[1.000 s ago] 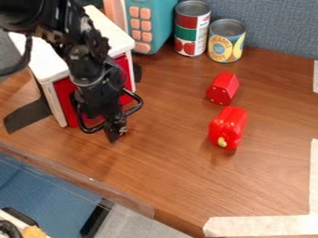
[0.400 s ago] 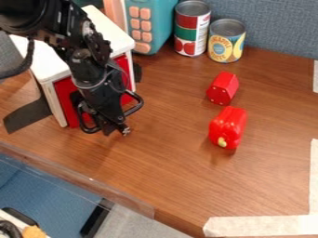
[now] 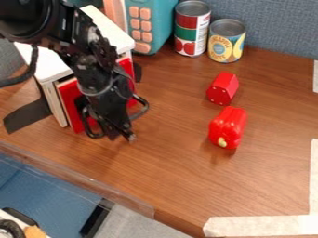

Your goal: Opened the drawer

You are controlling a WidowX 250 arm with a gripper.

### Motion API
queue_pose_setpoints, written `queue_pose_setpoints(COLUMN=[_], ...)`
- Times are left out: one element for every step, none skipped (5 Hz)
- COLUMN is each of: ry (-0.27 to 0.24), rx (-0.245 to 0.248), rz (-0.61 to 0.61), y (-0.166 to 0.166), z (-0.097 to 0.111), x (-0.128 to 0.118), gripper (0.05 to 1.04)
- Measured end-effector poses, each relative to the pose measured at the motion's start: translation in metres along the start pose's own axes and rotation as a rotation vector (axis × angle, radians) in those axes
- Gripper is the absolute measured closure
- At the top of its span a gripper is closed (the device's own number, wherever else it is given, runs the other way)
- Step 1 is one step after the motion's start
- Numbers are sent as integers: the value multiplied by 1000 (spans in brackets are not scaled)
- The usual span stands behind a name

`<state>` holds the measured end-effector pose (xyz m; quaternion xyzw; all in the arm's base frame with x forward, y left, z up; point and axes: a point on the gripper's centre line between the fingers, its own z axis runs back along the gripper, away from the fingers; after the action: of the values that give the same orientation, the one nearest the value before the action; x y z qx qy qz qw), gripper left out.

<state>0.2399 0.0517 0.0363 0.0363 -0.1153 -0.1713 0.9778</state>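
Drawer [image 3: 69, 101] slightly out of its white cabinet [image 3: 115, 35], opening apparently under way; end effector [image 3: 122, 135] at its front, grip impossible to tell; next, likely pull farther outward.

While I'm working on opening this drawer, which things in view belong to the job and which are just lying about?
For the job:
- gripper
- red drawer front
- white-topped cabinet

Just lying about:
- toy pepper
- red block
- taller can
- shorter can
- teal object with orange buttons

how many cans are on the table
2: one red, green and white, at the back by the teal toy; one yellow, just right of it.
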Motion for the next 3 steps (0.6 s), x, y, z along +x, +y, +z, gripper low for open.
queue_pose_setpoints(ry=[-6, 2, 2], rx=[-49, -88, -120], rz=[30, 52, 70], y=[-17, -28, -36], z=[7, 11, 16], x=[1, 2, 3], gripper=[956, 956, 956])
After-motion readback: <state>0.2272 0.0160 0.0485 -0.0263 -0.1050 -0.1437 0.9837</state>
